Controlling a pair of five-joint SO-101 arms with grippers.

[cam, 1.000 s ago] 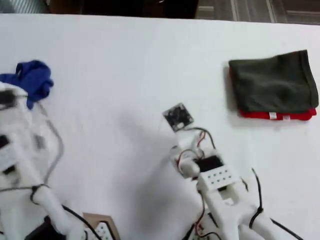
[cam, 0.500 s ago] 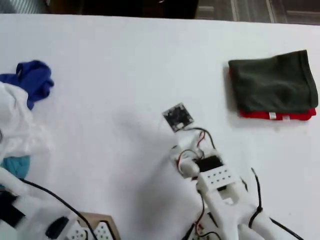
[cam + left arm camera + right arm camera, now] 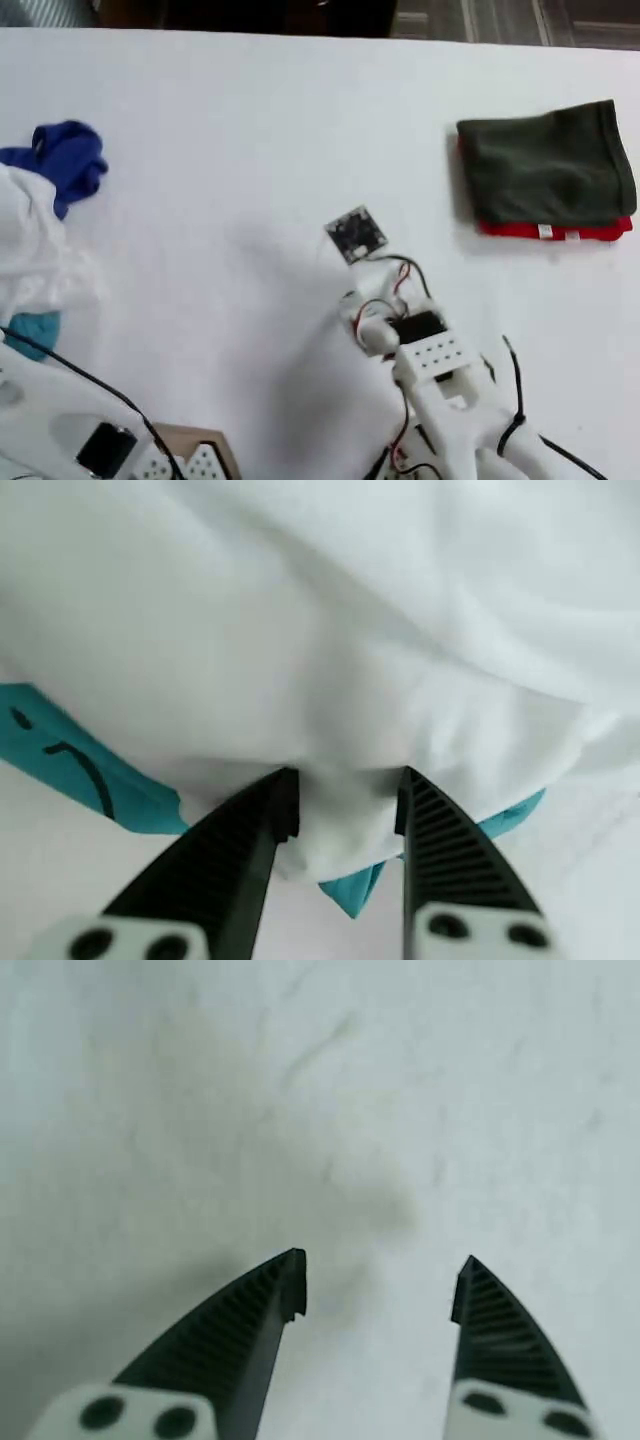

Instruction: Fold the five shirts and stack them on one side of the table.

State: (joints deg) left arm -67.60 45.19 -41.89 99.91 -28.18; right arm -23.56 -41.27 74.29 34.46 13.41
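White shirt point(image 3: 330, 630) clamped in left hand point(image 3: 347, 788), covering teal shirt point(image 3: 70, 770), right hand point(image 3: 385, 1260) apart.

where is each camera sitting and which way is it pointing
High view: fixed above the table, looking down; the left arm and right arm show at its near edge.
Left wrist view: on the left arm's wrist, looking down past the left gripper, which pinches the white shirt lying over a teal shirt.
Right wrist view: on the right arm's wrist, looking down past the open right gripper at the table surface.
Shared: the high and left wrist views both show the white and teal shirts.
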